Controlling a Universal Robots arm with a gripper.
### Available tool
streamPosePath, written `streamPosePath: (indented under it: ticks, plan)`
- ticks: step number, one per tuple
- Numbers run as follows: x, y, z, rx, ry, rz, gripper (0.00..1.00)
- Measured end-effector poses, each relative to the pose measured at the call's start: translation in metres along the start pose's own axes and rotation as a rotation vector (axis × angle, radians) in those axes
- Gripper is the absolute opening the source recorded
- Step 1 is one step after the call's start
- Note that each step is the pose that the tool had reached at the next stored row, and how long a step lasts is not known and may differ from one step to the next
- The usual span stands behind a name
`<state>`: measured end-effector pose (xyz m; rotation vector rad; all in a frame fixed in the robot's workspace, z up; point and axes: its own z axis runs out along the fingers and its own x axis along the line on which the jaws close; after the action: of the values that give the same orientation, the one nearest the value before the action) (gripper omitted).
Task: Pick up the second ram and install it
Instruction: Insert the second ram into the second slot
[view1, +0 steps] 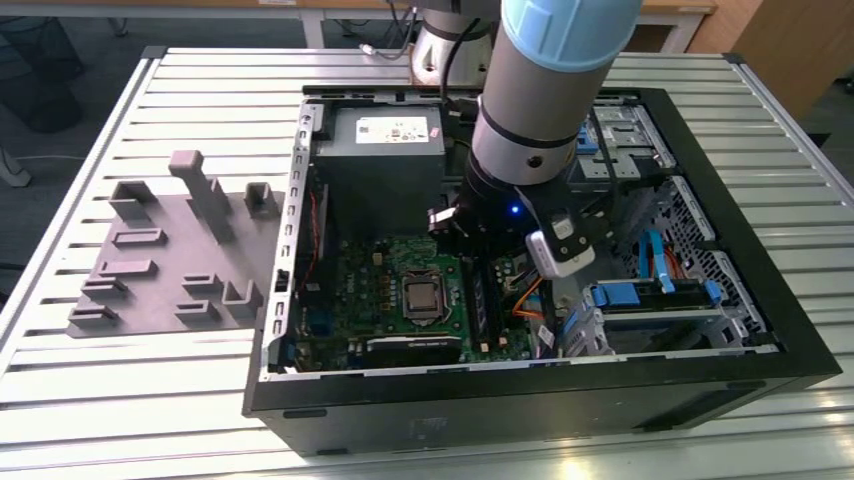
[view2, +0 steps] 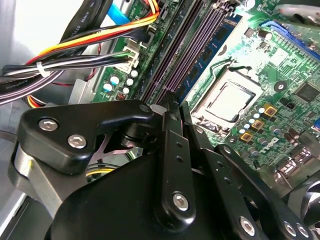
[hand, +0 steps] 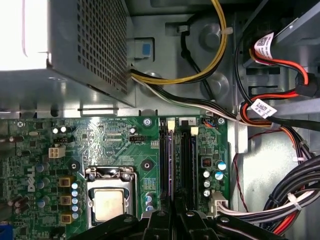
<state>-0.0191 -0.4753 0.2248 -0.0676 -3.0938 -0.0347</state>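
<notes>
A ram (view2: 216, 46), a blue-green strip, stands on edge in the long slots (hand: 192, 160) beside the CPU socket (view2: 227, 102). In the first wrist view it shows as a thin purple-tinted edge (hand: 170, 160). I cannot tell if it is the second ram. My gripper (view2: 172, 102) hangs inside the open PC case (view1: 747, 330), right over one end of those slots. Its black fingers (hand: 165, 220) are slightly apart, most likely stopped by something thin between them. Whether the tips touch the strip is hidden. In the exterior view the gripper (view1: 478, 250) sits under the arm's wrist, over the motherboard (view1: 387, 300).
A grey power supply (view1: 380, 150) sits in the case's far left corner. Bundles of cables (view2: 90, 45) run close beside the slots. Blue drive-bay clips (view1: 641, 295) sit at the exterior view's right. A grey holder fixture (view1: 174, 250) lies on the slatted table outside the case.
</notes>
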Motion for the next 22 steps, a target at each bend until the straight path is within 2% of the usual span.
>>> streamPosePath:
  ticks: [11, 22]
  plan:
    - [-0.0001, -0.0008, 0.0010, -0.0003, -0.0001, 0.000, 0.14]
    - [-0.0004, -0.0012, 0.0060, 0.0000, 0.0024, -0.003, 0.14]
